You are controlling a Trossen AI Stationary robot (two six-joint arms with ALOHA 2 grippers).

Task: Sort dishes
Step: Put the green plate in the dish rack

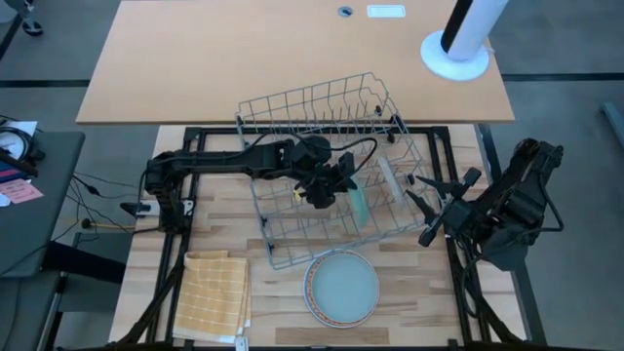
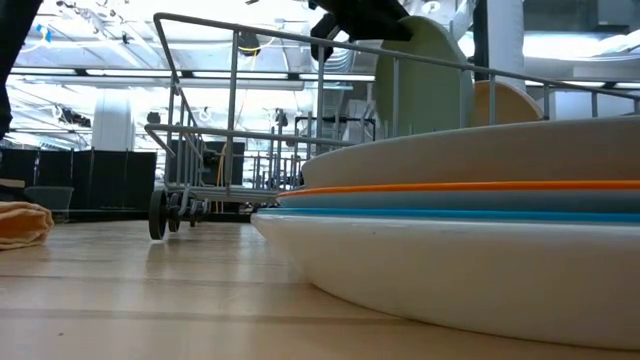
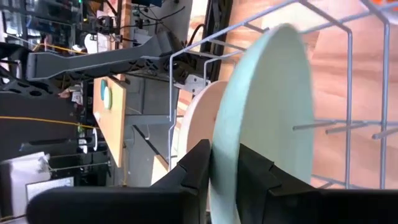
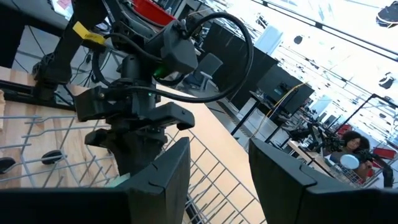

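Observation:
A pale teal plate (image 1: 360, 202) stands on edge in the grey wire rack (image 1: 312, 95). My left gripper (image 1: 341, 185) reaches into the rack from the left and is shut on this plate. A beige plate (image 1: 390, 180) stands upright in the rack just to its right. A stack of plates (image 1: 341, 288) lies flat on the table in front of the rack; its top plate has an orange rim. My right gripper (image 1: 417, 192) hovers open at the rack's right side, holding nothing. My left gripper pinches the teal plate's rim (image 3: 225, 163) between its two fingers, one finger (image 3: 194, 169) on each face. In the low view the fingers come at the plate's upper edge (image 2: 400, 35) from above. The plate stands upright in the rack.
A yellow checked cloth (image 1: 214, 294) lies at the table's near left. The rack's upright tines (image 3: 323, 124) stick out beside the teal plate. A white lamp base (image 1: 454, 54) stands on the far desk. Bare wood shows left of the rack.

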